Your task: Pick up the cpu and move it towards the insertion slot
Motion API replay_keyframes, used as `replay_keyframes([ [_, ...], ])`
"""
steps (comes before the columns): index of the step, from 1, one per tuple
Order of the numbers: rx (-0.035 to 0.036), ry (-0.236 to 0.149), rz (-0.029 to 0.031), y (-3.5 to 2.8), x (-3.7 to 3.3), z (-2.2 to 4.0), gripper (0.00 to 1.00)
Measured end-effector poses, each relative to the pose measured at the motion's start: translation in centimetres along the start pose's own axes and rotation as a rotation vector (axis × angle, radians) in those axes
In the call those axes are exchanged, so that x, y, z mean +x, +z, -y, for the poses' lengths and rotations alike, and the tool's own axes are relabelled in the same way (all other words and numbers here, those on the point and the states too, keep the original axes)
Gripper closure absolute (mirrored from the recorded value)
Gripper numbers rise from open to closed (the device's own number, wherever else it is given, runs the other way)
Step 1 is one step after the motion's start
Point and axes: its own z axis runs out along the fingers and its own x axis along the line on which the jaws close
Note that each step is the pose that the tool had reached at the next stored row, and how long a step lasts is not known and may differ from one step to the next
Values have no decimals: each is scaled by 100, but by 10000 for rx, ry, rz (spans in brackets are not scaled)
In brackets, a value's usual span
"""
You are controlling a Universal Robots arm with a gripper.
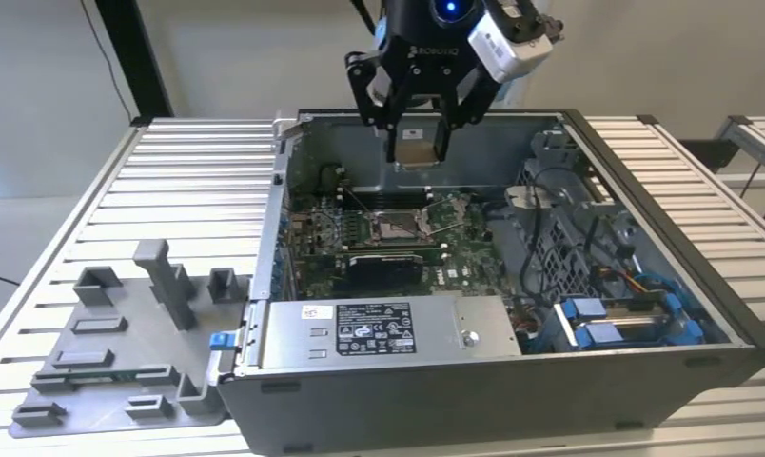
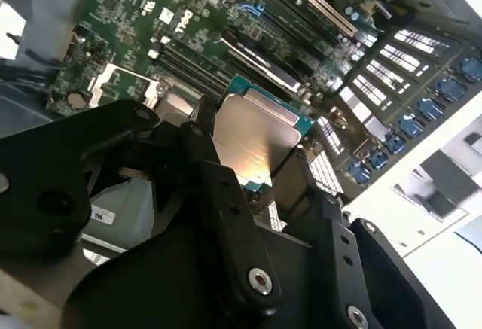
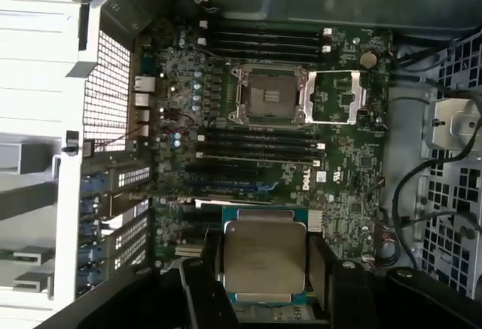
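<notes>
The claw (image 1: 417, 129) is closed on the cpu (image 1: 416, 145), pinching its opposite edges and holding it in the air above the open computer case (image 1: 637, 314), near the back wall and above the insertion slot (image 1: 396, 226). In both wrist views the chip looks thin, stiff, light and smooth-topped, so it probably slips easily. Edge contact seems right, keeping the delicate underside untouched.

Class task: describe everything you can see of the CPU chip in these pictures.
The flat square silvery metal-topped CPU chip has a raised, round-cornered lid on a thin teal-green board edge. Its lid reflects light in the second wrist view. It is held between the fingers of the black tool, clear of everything else, above the open grey computer case and its green motherboard.
</notes>
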Motion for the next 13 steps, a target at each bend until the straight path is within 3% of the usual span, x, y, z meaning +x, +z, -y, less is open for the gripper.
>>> replay_keyframes([
  [8, -1, 0, 0, -3, -248, -17, 100],
  [13, 0, 0, 0, -3, -280, -23, 100],
])
